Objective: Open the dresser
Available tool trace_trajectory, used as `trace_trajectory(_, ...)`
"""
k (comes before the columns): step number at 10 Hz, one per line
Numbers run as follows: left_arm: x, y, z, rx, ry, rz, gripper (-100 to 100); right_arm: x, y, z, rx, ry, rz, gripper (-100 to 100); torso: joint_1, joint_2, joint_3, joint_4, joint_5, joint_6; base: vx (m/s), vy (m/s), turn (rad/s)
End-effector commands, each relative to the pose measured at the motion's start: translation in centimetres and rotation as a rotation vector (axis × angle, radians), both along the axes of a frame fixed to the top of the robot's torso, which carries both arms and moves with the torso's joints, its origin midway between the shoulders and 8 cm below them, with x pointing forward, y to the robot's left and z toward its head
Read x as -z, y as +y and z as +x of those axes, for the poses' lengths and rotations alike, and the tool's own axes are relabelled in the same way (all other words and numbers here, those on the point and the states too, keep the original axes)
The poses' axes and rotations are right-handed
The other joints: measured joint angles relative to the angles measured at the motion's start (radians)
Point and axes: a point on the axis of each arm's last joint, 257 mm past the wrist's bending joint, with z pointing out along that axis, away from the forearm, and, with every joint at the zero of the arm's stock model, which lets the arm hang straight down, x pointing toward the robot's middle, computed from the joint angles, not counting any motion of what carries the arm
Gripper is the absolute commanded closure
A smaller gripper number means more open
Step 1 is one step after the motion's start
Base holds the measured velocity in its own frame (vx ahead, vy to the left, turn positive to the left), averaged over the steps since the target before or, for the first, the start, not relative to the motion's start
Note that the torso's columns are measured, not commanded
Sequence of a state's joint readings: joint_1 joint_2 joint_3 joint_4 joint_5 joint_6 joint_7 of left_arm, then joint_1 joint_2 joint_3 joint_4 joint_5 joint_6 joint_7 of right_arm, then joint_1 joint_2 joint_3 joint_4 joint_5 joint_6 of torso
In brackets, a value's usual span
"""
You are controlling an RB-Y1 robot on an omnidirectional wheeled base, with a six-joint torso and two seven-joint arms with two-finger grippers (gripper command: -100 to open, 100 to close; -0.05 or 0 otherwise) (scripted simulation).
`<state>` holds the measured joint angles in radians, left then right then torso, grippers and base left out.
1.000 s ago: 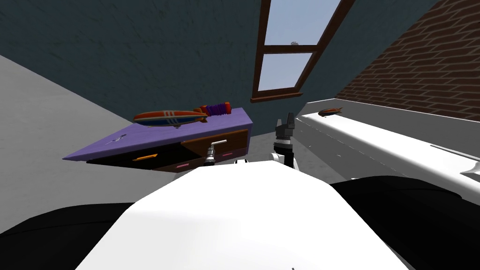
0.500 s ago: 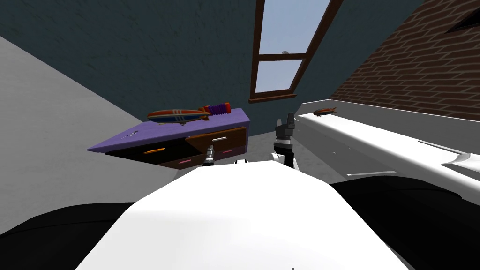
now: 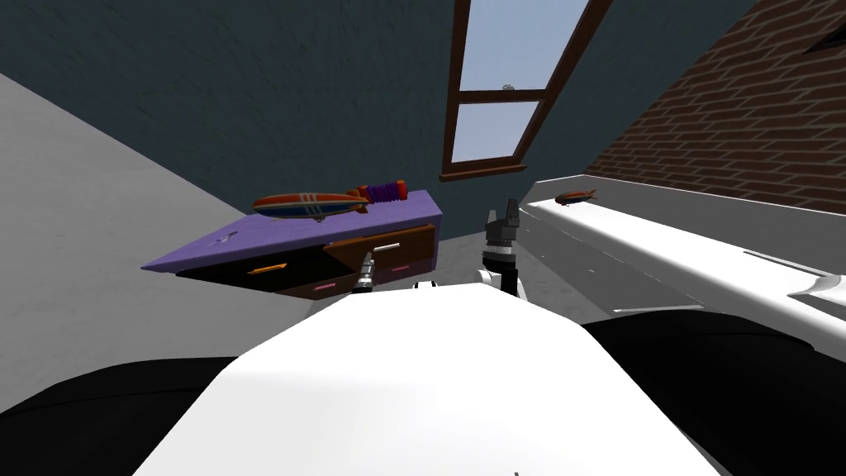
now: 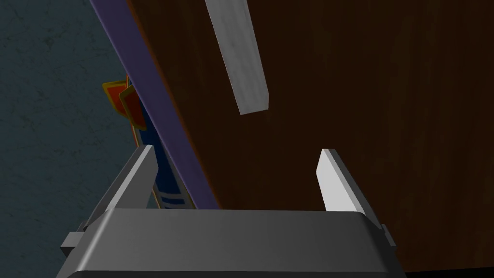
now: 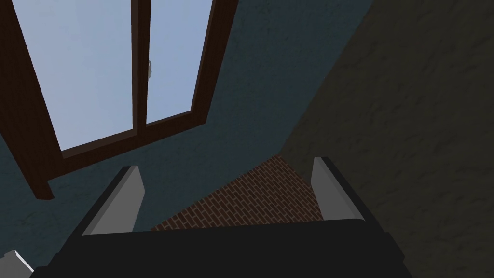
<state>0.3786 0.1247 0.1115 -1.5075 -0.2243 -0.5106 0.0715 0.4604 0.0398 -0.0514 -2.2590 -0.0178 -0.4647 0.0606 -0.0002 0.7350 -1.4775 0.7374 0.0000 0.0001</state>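
Nearest, the left gripper (image 4: 236, 152) holds its two thin light grey fingers (image 4: 333, 178) spread wide with nothing between them, facing the flat dark brown drawer front (image 4: 362, 96). The light grey bar handle (image 4: 239, 58) sits just beyond the fingertips and touches neither. The grasp is not yet made, and I judge the whole pull remains to be done. The right gripper (image 5: 226, 164), raised right of centre in the head view, is likewise parted and holds nothing (it has no part in this step).

The low brown dresser with a flat purple top (image 3: 330, 233) lies left of centre in the head view. Left of the handled drawer its front shows a black area with an orange handle (image 3: 266, 268). From this slant I cannot tell whether that is a drawer drawn out or a gap.

The purple top's lip runs close beside one left finger, and a red and blue striped toy airship (image 3: 310, 204) lies on the top near that edge. The grey side wall at the left of the frame meets the dresser's left end. A long white piece of furniture (image 3: 677, 248) bounds the right side, with the dark teal wall (image 3: 248, 83) farthest off
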Motion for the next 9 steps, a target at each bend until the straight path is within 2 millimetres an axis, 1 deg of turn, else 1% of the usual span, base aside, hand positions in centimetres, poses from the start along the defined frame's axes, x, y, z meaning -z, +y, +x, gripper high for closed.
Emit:
trace_trajectory(1,0.8,-0.5,0.2,-0.013,0.001,-0.027,-100,0.0,0.0,0.0,0.0,0.0,0.0,0,0.001,-0.001,-0.001,-0.001,0.0,0.0,0.132,0.024,0.001)
trace_trajectory(3,1.1,-1.2,0.3,-0.024,-0.002,-0.057,-100,0.0,0.0,0.0,0.0,0.0,0.0,0,0.0,0.005,0.002,0.001,0.0,0.0,0.069,0.018,0.0)
trace_trajectory(5,1.3,-2.2,0.3,-0.038,-0.006,-0.097,-100,0.0,0.0,0.0,0.0,0.0,0.0,0,-0.001,0.008,0.005,0.002,0.0,0.0,0.005,0.004,0.0)
trace_trajectory(6,1.1,-1.8,0.4,-0.033,-0.005,-0.083,-100,0.0,0.0,0.0,0.0,0.0,0.0,0,-0.001,0.006,0.004,0.002,0.0,0.0,0.0,0.0,0.0)
trace_trajectory(7,0.5,-1.5,0.8,-0.039,-0.005,-0.086,-100,0.0,0.0,0.0,0.0,0.0,0.0,0,0.0,0.004,0.002,0.001,0.0,0.0,0.078,0.006,-0.032)
trace_trajectory(8,0.7,-1.7,0.5,-0.036,-0.007,-0.085,-100,0.0,0.0,0.0,0.0,0.0,0.0,0,0.001,-0.001,-0.001,0.0,0.0,0.0,0.05,0.005,-0.009)
trace_trajectory(9,0.7,-1.7,0.6,-0.037,-0.006,-0.085,100,0.0,0.0,0.0,0.0,0.0,0.0,0,0.0,0.001,0.0,0.0,0.0,0.0,0.006,0.001,0.002)
